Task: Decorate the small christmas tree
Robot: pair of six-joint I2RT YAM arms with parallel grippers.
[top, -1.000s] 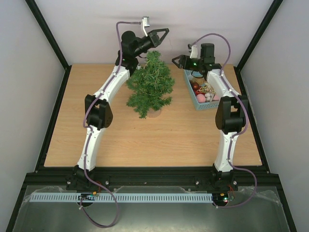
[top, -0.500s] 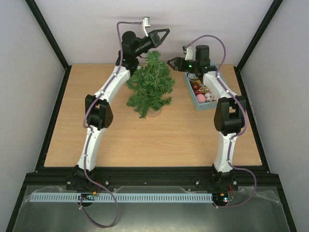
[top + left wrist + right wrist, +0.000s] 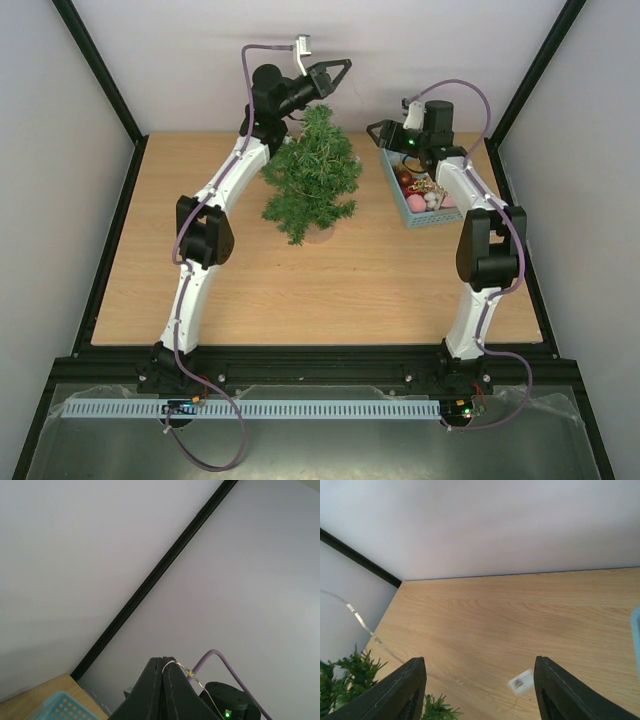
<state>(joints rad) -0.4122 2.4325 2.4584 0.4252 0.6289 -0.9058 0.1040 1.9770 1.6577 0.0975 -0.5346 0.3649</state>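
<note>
The small christmas tree stands upright at the middle back of the table, bushy and dark green. Above its tip, my left gripper is shut on a thin wire light string, which loops over the closed fingertips. My right gripper hangs open between the tree and the light-blue basket, with nothing between its fingers. In the right wrist view, tree needles show at lower left, the wire runs down past them, and a small blurred white block shows over the wood.
The basket at the back right holds red, pink and white baubles and a gold ornament. The enclosure's back wall and black frame posts stand close behind both grippers. Bare wooden table lies in front of the tree.
My right gripper swung left toward the tree, then back right toward the basket. The left gripper has stayed still above the treetop, shut on the wire.
</note>
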